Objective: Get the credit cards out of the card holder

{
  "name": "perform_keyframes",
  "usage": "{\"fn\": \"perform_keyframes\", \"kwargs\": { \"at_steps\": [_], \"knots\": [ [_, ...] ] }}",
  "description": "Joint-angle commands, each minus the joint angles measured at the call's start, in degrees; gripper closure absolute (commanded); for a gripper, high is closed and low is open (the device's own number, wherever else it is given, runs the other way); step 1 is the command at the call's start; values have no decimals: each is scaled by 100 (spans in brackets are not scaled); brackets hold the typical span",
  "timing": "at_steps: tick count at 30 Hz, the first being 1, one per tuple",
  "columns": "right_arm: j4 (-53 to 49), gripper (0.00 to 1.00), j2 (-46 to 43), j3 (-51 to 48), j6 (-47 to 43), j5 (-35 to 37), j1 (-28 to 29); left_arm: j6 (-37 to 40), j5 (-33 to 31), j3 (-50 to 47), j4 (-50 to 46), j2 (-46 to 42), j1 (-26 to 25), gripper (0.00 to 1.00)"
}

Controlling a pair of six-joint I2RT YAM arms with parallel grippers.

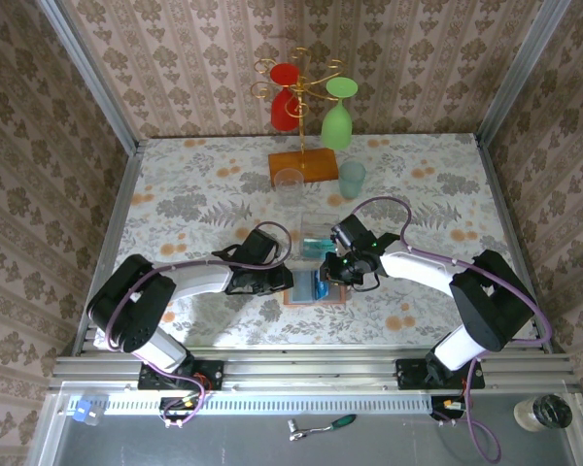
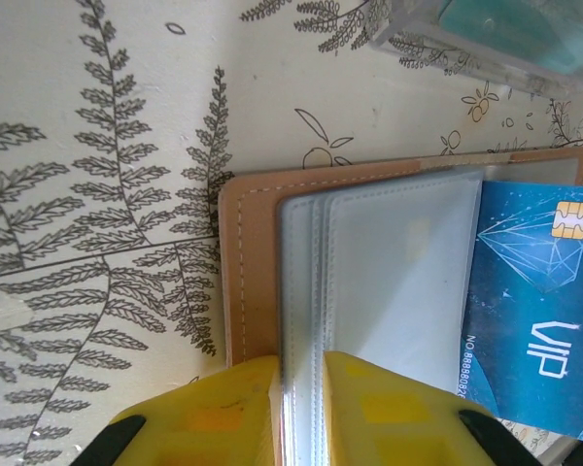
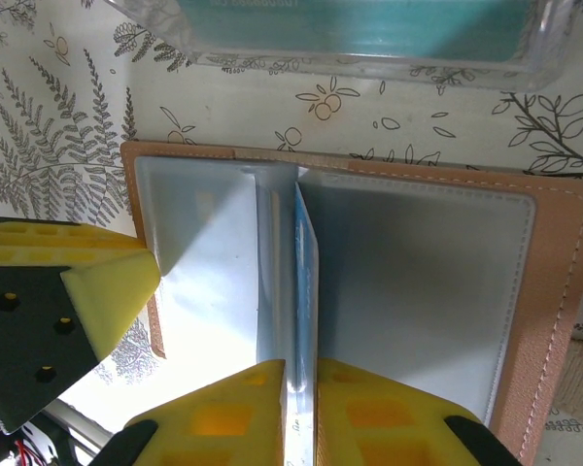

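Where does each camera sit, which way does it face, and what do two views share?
Top external: above and behind the arm bases, facing down on the table; both arms, left gripper and right gripper show.
Left wrist: on the left arm, facing along its gripper, part open at the card holder; its yellow fingers show.
Right wrist: on the right arm, facing down onto the card holder; its yellow fingers show.
Shared: both wrist views show the card holder and the blue card.
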Motion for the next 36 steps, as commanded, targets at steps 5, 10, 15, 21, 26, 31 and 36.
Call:
{"fn": "perform_keyframes", "kwargs": {
  "at_steps": [5,10,15,21,26,31,36],
  "knots": [
    [-252,90,-52,133,73,217,40,-83,-12,-100,-73,22,-48,81],
    [-469,92,-302,204,-110,364,34,-100,-86,-73,-155,-92,-47,81],
    [-890,95,-446,415,-610,462,-58,-65,-191,-3,-360,-231,-33,80],
    [-1602,97,-431,931,-1965,493,-197,-56,-314,33,-508,-398,5,78],
    [-2308,97,-150,1560,-3623,586,-197,-42,-402,49,-613,-549,49,77],
    [-2734,99,69,2023,-5637,682,-197,-48,-488,16,-651,-679,93,77],
    [-3375,100,400,2628,-7551,894,-189,-73,-474,-61,-632,-716,112,77]
  ]
}}
